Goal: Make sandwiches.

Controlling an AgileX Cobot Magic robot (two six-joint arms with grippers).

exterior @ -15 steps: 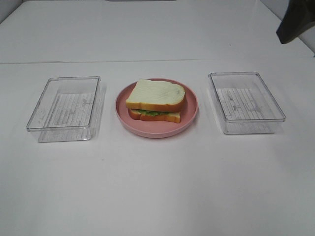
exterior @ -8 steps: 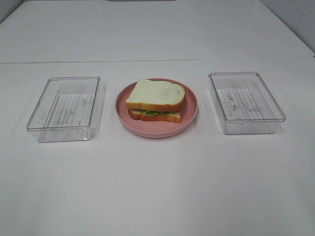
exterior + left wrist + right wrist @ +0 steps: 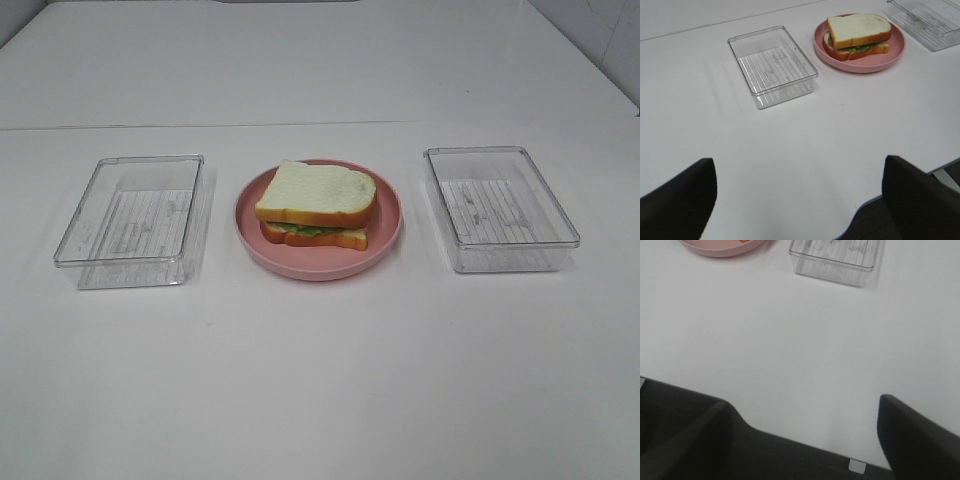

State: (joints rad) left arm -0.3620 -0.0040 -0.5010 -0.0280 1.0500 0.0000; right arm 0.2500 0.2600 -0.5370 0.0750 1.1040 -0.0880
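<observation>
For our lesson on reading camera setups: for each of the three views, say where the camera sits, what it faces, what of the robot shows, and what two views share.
Exterior high: mounted above, looking down on the table; sandwich on pink plate between two clear trays; no robot part visible.
Left wrist: low by the table edge, facing the left tray and sandwich; dark fingers spread wide.
Right wrist: over the table edge, facing the right tray; dark fingers spread.
Shared: both wrist views show the plate.
</observation>
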